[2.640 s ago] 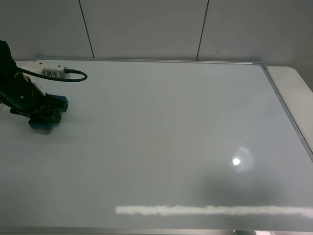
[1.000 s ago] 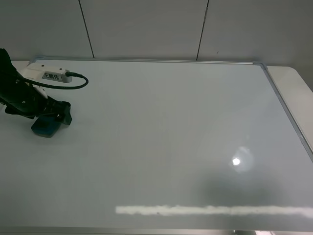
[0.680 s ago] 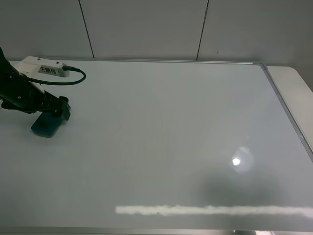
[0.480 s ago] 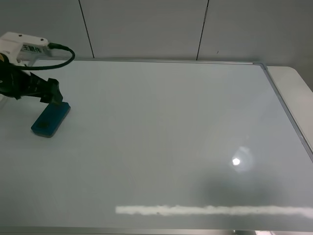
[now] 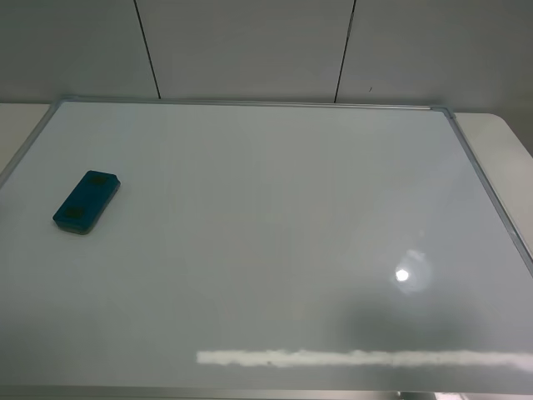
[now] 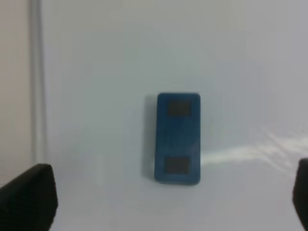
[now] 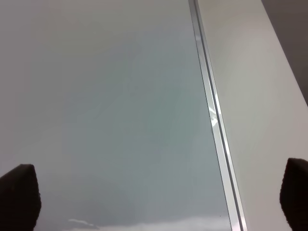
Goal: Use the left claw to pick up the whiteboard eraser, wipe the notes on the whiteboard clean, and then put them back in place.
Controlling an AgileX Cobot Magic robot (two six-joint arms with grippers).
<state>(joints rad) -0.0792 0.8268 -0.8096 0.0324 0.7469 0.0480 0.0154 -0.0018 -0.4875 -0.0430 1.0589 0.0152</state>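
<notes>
Left end effector (image 6: 166,202) now withdrawn above whiteboard eraser (image 5: 86,202), fingers spread wide, eraser flat on whiteboard (image 5: 275,233), long axis diagonal, near left frame.

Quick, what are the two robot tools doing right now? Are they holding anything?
Left tool: open, holding nothing; the whiteboard eraser lies free on the whiteboard.
Right tool: open, holding nothing, above the whiteboard's framed edge.

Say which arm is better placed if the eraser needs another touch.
Left. The left end effector hangs open, drawn up and back from the whiteboard eraser, which lies free on the whiteboard. The right wrist view shows bare board and a frame edge, no eraser.
</notes>
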